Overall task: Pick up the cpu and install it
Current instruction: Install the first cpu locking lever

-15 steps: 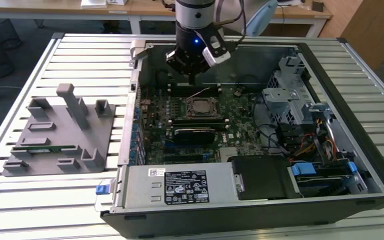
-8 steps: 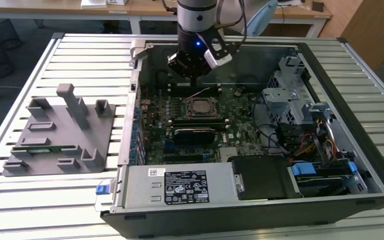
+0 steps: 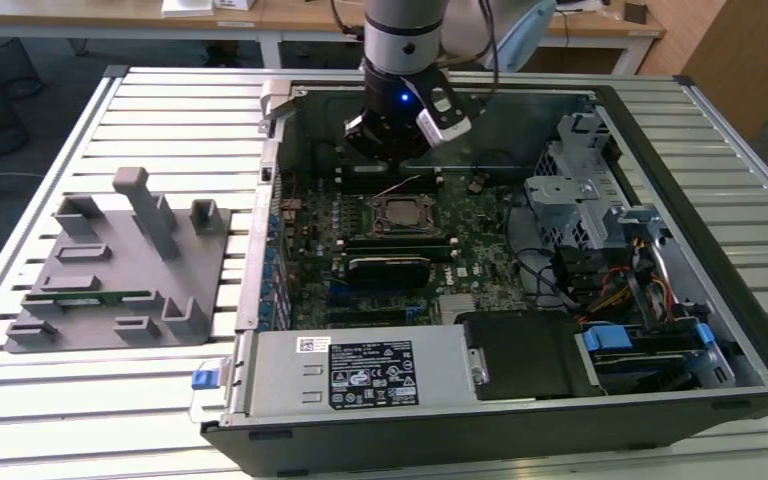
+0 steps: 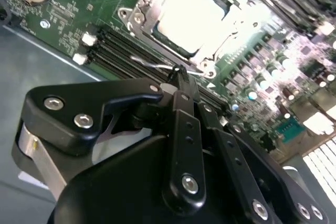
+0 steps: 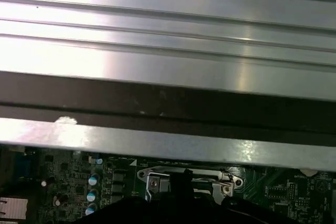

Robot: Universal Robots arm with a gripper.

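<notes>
**CPU Seated in Socket; Gripper Above Motherboard**

The open computer case (image 3: 704, 250) lies on its side on a slatted metal table (image 3: 157, 100). The motherboard (image 3: 478, 260) faces upward inside it.

The cpu (image 3: 396, 213) sits in the socket frame (image 4: 137, 15) near the middle of the board. In the second wrist view the cpu (image 4: 191, 17) shows as a pale, brightly lit square plate lying flat within the metal frame. The thin wire lever (image 4: 152, 64) of the socket angles up and out from the frame, just beside the black memory slots (image 4: 113, 48).

The gripper (image 3: 387, 150) hangs inside the case, above the board and just beyond the socket toward the rear wall of the case. In the second wrist view the gripper (image 4: 181, 74) has its fingers drawn together at the tips, with nothing held between them. The tips sit close to the wire lever; contact cannot be determined.

A grey parts fixture (image 3: 117, 270) rests on the table at the exterior view's left, close beside the case.
</notes>
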